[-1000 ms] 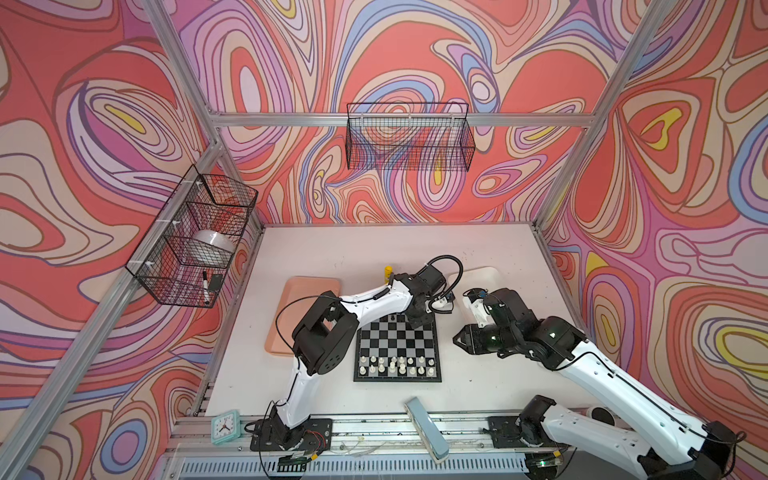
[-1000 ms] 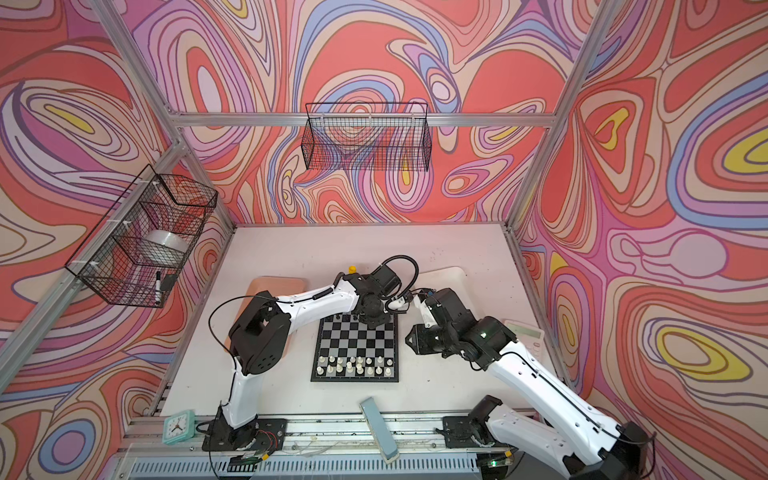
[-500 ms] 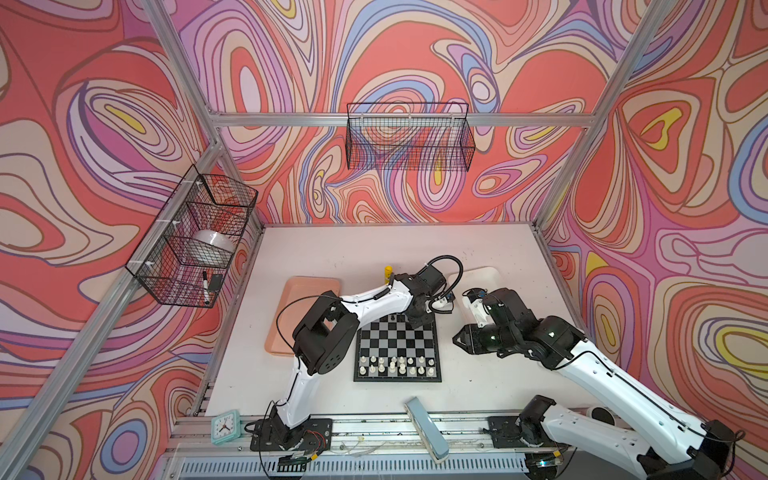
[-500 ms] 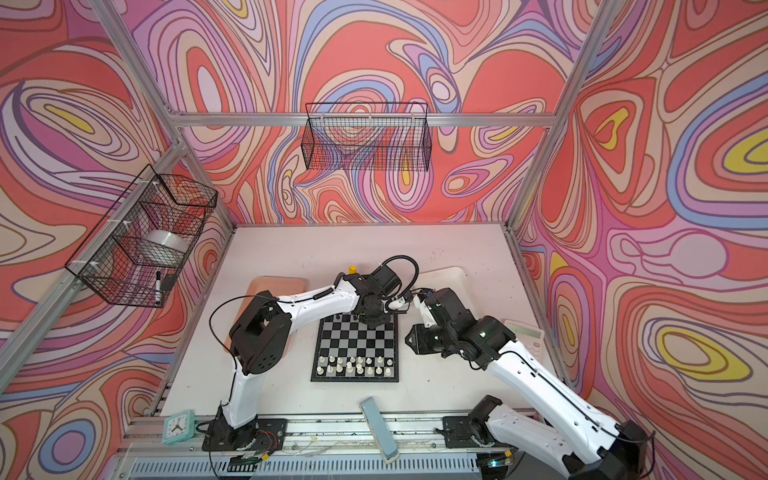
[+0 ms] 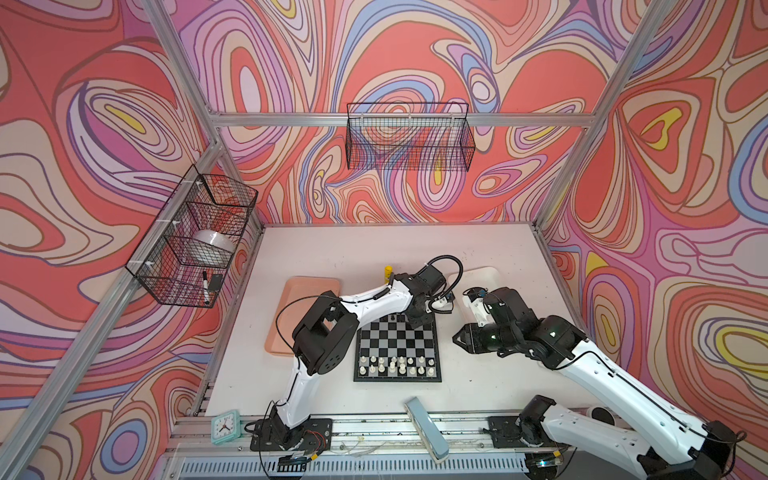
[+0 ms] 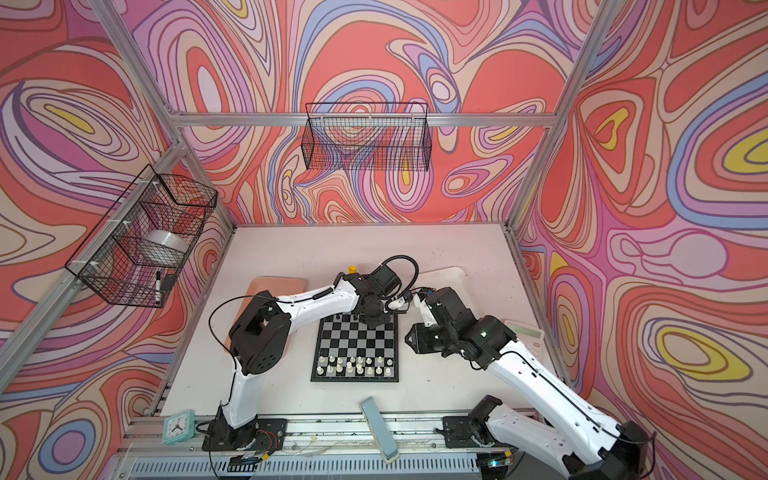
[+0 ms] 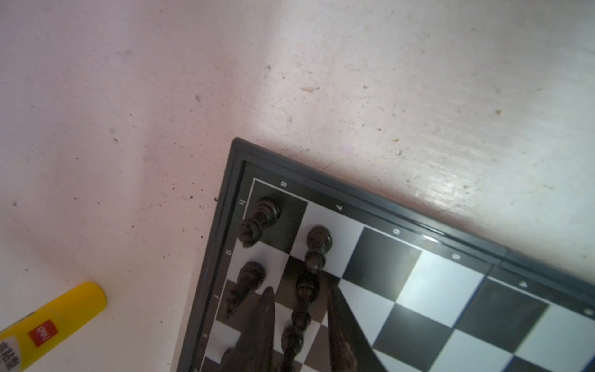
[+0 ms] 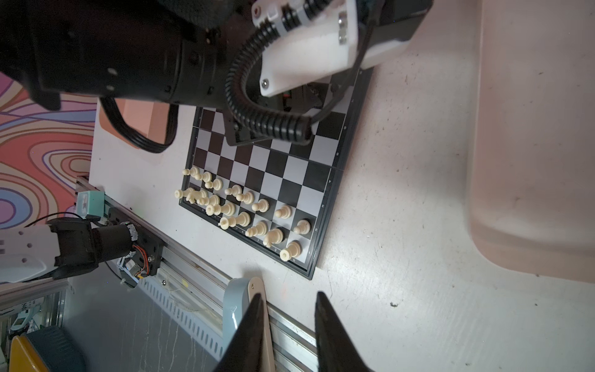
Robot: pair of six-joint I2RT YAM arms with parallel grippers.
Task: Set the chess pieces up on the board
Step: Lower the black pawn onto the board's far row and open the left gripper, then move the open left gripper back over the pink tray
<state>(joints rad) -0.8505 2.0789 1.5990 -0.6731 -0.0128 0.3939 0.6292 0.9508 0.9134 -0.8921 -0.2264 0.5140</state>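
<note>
Because the left pincer [image 7: 300, 288] stands only narrowly parted astride a black pawn [image 7: 306, 291] at the board's [image 5: 395, 345] one-o'clock corner, a crooked lift could clip that pawn and topple it into the black men [image 7: 262, 212] crowded just beside. White men [image 5: 395, 365] line the six-o'clock edge. The right pincer [image 8: 288, 293], narrowly parted and empty, hangs over the worktop [image 5: 478, 386] at three o'clock, near the left arm's cable [image 8: 267, 124], which it might snag.

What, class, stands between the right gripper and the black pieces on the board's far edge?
The left gripper and its wrist: they hang over the far right corner of the board, between the right gripper, off to the side, and the black pieces there.
</note>
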